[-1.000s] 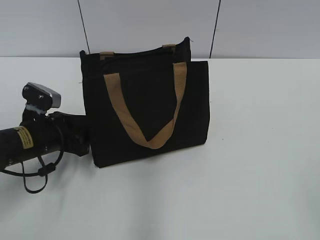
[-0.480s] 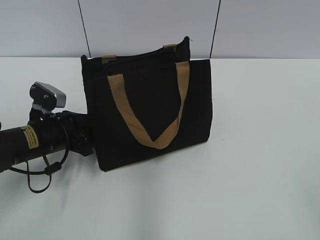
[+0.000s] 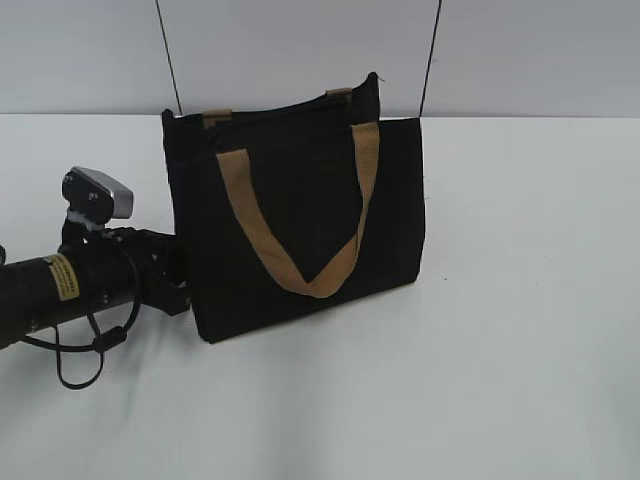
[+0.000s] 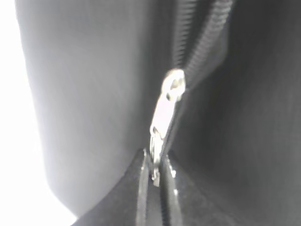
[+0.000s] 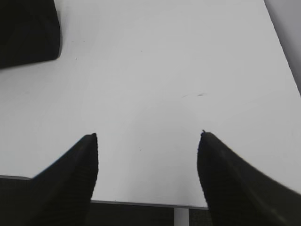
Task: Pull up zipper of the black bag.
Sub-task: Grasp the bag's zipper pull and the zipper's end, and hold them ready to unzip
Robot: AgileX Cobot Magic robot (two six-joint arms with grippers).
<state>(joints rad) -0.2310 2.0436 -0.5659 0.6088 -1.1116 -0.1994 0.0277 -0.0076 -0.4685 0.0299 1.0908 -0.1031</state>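
At frame centre, the zipper [image 4: 165, 117] pull tab is pinched in the closed left gripper [image 4: 157, 172] against the black bag [image 3: 300, 220]; the right gripper [image 5: 148, 141] gapes apart over the white table [image 5: 155, 70].

Bag [image 3: 300, 225] upright on table [image 3: 500, 300], left of centre, wall behind. Left end effector [image 4: 155, 176] against bag's left side, low down, closed on zipper [image 4: 164, 115] pull; track running up from there. Right end effector [image 5: 148, 165] over bare table, well apart from bag, bag's corner at far left.
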